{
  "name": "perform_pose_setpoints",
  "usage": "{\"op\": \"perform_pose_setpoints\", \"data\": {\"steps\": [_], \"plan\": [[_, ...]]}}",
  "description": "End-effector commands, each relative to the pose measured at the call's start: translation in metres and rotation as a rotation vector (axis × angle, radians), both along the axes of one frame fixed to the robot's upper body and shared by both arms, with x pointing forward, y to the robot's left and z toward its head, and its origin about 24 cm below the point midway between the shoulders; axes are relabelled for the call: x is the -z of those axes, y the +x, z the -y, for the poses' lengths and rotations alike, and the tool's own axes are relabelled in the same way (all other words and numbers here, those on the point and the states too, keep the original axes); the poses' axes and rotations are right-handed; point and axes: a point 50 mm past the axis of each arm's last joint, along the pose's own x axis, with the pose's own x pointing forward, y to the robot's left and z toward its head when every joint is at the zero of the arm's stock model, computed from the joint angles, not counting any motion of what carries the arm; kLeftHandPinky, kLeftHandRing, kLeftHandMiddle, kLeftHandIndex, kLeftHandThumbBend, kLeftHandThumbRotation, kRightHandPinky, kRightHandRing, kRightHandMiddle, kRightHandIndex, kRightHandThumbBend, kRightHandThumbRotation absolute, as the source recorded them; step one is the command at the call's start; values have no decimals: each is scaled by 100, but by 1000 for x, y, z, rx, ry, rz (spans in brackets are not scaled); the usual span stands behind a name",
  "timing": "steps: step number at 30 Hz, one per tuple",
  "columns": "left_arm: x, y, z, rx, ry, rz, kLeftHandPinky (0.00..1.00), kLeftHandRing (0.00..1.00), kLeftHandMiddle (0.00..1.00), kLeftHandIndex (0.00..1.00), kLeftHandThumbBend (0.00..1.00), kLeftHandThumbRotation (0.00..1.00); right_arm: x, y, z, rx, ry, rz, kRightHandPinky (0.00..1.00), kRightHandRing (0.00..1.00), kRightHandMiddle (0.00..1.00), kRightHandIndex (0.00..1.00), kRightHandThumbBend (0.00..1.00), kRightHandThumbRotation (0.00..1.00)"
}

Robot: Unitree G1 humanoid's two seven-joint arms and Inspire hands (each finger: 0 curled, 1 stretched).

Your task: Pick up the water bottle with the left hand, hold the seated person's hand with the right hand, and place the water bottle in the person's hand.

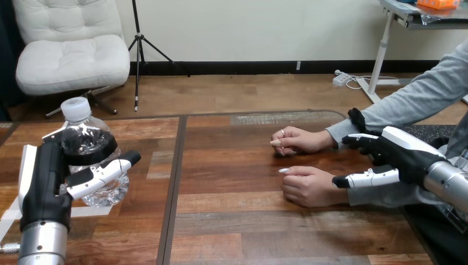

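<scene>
Fingers (102, 172) of your left hand (44, 187) wrap the water bottle (83, 128), upright at the wooden surface's (248, 221) left. Your right hand (403, 152) is spread wide beside the person's near hand (309, 187), thumb at its wrist.

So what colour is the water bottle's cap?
White; the cap on the water bottle shows best in the head view.

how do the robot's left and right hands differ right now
The left hand is wrapped round the water bottle at the view's left; the right hand is at the wrist of the person's nearer hand. The left hand points level; the right hand tilts downward. Both are black and white.
</scene>
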Motion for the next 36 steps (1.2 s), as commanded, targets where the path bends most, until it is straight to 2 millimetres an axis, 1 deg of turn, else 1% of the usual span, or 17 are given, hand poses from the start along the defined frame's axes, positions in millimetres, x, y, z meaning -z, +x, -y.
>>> {"op": "perform_pose_setpoints", "data": {"steps": [1,15,21,36], "plan": [[-32,10,4,29,32,136,31,36,40,41,71,0,-38,20,-3,-46,-62,105,78,89,91,90,100,55],[-32,10,4,34,15,138,31,36,40,41,70,0,-41,23,-2,-55,-153,102,79,89,90,89,100,45],[-32,10,5,35,24,136,31,36,40,41,70,0,-43,24,-2,-61,-164,107,79,88,89,89,100,37],[-32,10,5,32,22,131,30,36,40,41,70,0,-43,26,-6,-73,-204,89,80,89,89,88,100,34]]}}
